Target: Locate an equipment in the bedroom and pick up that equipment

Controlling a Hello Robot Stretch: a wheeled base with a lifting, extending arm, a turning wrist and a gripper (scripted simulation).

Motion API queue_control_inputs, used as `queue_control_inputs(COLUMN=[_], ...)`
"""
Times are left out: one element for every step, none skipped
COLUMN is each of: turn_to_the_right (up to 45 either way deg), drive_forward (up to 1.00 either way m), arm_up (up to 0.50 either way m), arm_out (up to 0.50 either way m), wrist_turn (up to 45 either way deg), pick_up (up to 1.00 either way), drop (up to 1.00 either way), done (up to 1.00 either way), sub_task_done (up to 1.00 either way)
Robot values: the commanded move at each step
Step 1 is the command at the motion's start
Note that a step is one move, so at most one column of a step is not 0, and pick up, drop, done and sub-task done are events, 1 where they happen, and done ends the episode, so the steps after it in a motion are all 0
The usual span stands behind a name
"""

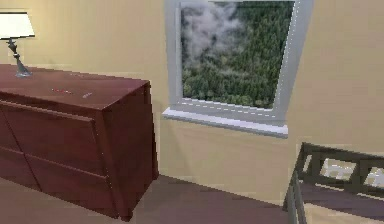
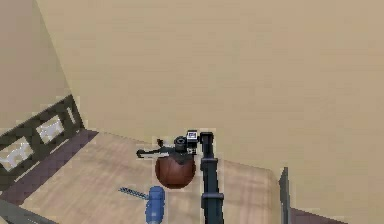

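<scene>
Two thin fingers (image 2: 148, 153) jut toward the arm side view's left from the dark body at the far end of the arm (image 2: 210, 185). Their state cannot be told, nor whether they hold anything. Just below them in the picture a round reddish-brown ball (image 2: 173, 173) lies about the middle of the bed (image 2: 100, 165); whether fingers and ball touch cannot be judged. Toward the bed's near edge, just beside the ball, lies a blue cylinder-like thing (image 2: 157, 205), with a thin grey bar (image 2: 131, 190) to its left. A dark headboard (image 2: 35, 140) stands at the bed's left end and a dark post (image 2: 283, 190) at its right, with a beige wall (image 2: 220, 60) beyond. In the forward view a red-brown dresser (image 1: 70, 130) carries a lamp (image 1: 16, 40) at its left end, near a white-framed window (image 1: 235, 55) showing trees. The dark bed frame (image 1: 340, 152) sits in the bottom right corner.
</scene>
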Motion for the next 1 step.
queue_control_inputs(turn_to_the_right=[0.0], drive_forward=[0.00], arm_up=[0.00], arm_out=[0.00], wrist_turn=[27.0], pick_up=[0.00], drop=[0.00], done=[0.00], sub_task_done=[0.00])
